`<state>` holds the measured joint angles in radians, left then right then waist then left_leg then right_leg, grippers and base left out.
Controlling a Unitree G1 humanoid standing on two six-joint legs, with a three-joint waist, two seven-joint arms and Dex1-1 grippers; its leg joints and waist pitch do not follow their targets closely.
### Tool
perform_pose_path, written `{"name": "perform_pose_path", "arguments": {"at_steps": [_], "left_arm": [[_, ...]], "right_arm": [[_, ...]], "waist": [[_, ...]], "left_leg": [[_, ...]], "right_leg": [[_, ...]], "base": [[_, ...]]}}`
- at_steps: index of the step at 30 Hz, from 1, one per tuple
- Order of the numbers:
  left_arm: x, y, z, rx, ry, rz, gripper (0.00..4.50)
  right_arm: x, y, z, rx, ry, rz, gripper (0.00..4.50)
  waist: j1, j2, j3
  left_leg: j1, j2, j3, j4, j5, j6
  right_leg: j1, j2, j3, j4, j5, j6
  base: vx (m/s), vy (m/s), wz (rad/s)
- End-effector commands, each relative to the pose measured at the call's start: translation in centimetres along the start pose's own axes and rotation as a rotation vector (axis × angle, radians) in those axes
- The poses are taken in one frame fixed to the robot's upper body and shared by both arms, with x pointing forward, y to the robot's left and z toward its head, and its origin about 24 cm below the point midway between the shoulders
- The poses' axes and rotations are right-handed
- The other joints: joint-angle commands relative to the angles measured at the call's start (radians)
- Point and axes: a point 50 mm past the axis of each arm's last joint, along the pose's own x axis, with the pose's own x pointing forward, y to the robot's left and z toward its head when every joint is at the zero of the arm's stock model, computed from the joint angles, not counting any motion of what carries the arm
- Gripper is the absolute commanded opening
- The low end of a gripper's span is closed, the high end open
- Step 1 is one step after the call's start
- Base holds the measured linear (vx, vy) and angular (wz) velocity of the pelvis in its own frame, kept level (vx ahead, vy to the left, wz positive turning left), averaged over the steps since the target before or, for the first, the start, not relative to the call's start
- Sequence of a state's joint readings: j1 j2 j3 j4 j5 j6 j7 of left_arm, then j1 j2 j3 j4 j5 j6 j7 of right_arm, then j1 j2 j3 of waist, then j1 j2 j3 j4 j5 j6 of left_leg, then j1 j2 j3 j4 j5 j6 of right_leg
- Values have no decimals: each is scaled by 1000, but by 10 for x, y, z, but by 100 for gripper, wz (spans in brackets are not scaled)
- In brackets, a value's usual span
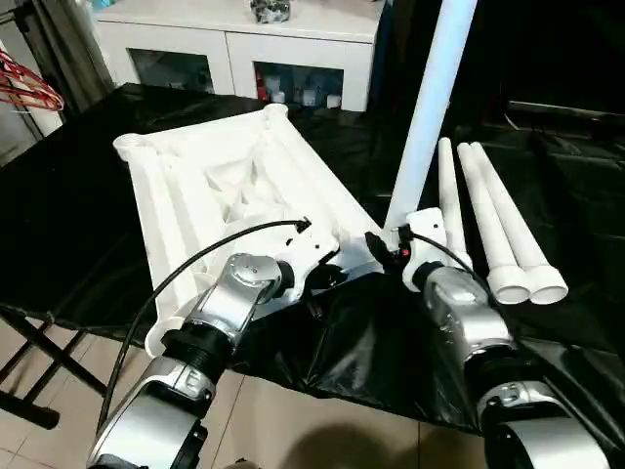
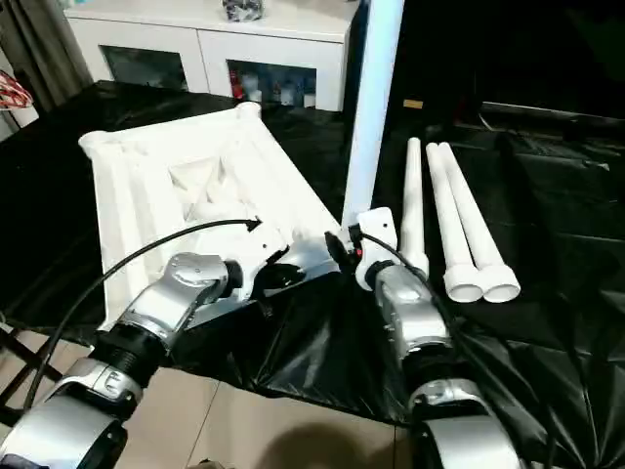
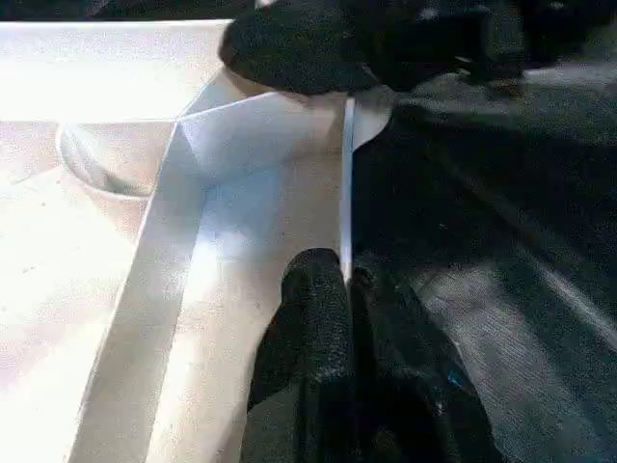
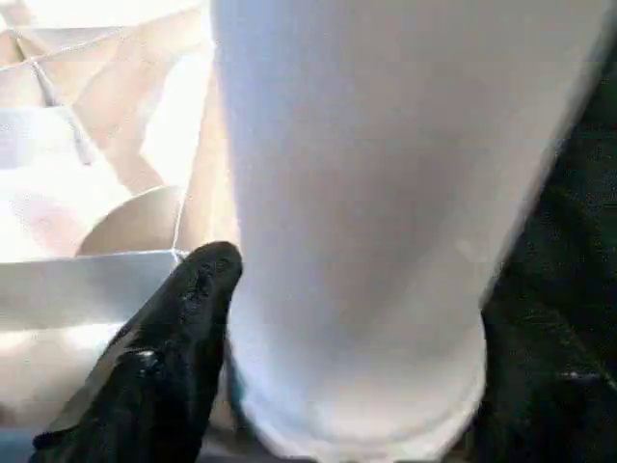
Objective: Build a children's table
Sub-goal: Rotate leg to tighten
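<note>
One leg (image 1: pixel 430 107) upright between right pincer (image 4: pixel 337 386) fingers, jaws wide around it, at near corner of upturned top (image 1: pixel 225 186) on desk (image 1: pixel 68 195). Left pincer (image 3: pixel 349 318) pinched shut on top's rim. Three legs (image 1: pixel 498 234) lying just right. Next: seat leg into socket.

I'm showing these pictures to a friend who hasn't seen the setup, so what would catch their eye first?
Probably the white table leg standing upright at the near corner of the upside-down table top, with the right gripper closed around its base. Next, the left gripper pinching the top's near rim. Three more legs lie side by side on the black sheet on the robot's right.
</note>
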<state>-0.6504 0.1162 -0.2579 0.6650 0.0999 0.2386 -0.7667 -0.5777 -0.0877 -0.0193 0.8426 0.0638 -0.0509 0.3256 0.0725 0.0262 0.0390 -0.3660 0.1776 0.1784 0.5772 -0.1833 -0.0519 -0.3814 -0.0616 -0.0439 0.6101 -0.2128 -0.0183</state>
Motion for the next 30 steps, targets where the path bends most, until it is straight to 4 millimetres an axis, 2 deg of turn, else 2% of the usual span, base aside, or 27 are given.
{"name": "perform_pose_path", "arguments": {"at_steps": [1,3,8,9,11,13,14,15,17,19,20,22,25,27,29,30], "left_arm": [[8,-10,14,29,-71,-32,0],[5,-12,13,53,-86,-72,0],[-5,-13,11,75,-108,-167,0],[-8,-14,9,84,-104,-200,0],[-13,-15,6,95,-96,-256,0],[-18,-16,3,105,-82,-303,0],[-18,-16,3,105,-82,-303,0],[-22,-14,-1,110,-69,-320,0],[-24,-13,-2,115,-66,-334,0],[-34,-12,-7,118,-37,-400,0],[-36,-11,-8,113,-30,-414,0],[-38,-11,-9,110,-24,-429,0],[-48,-11,-14,113,3,-493,0],[-53,-10,-16,109,17,-517,0],[-55,-10,-17,110,27,-531,0],[-56,-10,-18,109,29,-536,0]], "right_arm": [[4,42,-21,19,83,190,373],[2,40,-20,-8,81,223,390],[-6,26,-20,-85,98,328,390],[-8,23,-18,-92,94,355,390],[-12,17,-15,-103,86,408,390],[-18,11,-13,-124,88,472,390],[-18,11,-13,-124,88,472,390],[-24,6,-12,-152,100,536,390],[-27,4,-12,-160,106,570,390],[-44,0,-12,-201,158,757,390],[-47,-1,-13,-211,172,788,390],[-50,-3,-13,-212,184,811,390],[-58,-5,-11,-217,214,885,390],[-61,-5,-10,-220,220,914,367],[-62,-4,-10,-214,223,932,360],[-63,-3,-10,-210,227,942,340]], "waist": [[1,-11,-46],[-1,-11,-45],[-7,-13,-43],[-5,-11,-44],[-5,-14,-45],[-3,-11,-48],[-2,-10,-47],[-1,-13,-49],[2,-12,-49],[10,-16,-49],[17,-14,-50],[20,-14,-50],[22,-14,-48],[21,-13,-47],[21,-12,-46],[22,-12,-47]], "left_leg": [[3,52,-21,-72,-210,40],[3,53,-20,-72,-212,47],[2,53,-19,-71,-220,57],[5,54,-19,-71,-218,60],[2,57,-19,-71,-202,68],[6,58,-16,-66,-186,79],[4,59,-16,-66,-180,82],[2,58,-17,-66,-154,87],[3,59,-15,-63,-149,94],[1,56,-14,-60,-142,105],[3,59,-13,-58,-137,114],[3,61,-13,-59,-131,120],[3,60,-13,-61,-146,111],[8,62,-14,-63,-168,96],[8,63,-14,-65,-172,87],[8,63,-14,-65,-169,85]], "right_leg": [[34,-89,44,-88,-212,-184],[34,-89,45,-88,-204,-193],[34,-90,46,-91,-229,-196],[34,-89,45,-90,-224,-201],[37,-89,45,-84,-190,-212],[34,-87,45,-79,-138,-229],[35,-86,45,-78,-122,-234],[39,-85,42,-72,-81,-244],[40,-85,42,-70,-63,-247],[44,-83,41,-68,-53,-244],[44,-84,41,-66,-43,-241],[41,-83,40,-64,-20,-250],[41,-85,39,-68,-59,-251],[38,-84,39,-70,-95,-251],[37,-85,41,-72,-110,-248],[38,-84,41,-71,-106,-248]], "base": [[0,0,0],[0,0,0],[0,0,0],[0,0,0],[0,0,0],[0,0,0],[0,0,0],[0,0,0],[0,0,0],[0,0,0],[0,0,0],[0,0,0],[0,0,0],[0,0,0],[0,0,0],[0,0,0]]}}
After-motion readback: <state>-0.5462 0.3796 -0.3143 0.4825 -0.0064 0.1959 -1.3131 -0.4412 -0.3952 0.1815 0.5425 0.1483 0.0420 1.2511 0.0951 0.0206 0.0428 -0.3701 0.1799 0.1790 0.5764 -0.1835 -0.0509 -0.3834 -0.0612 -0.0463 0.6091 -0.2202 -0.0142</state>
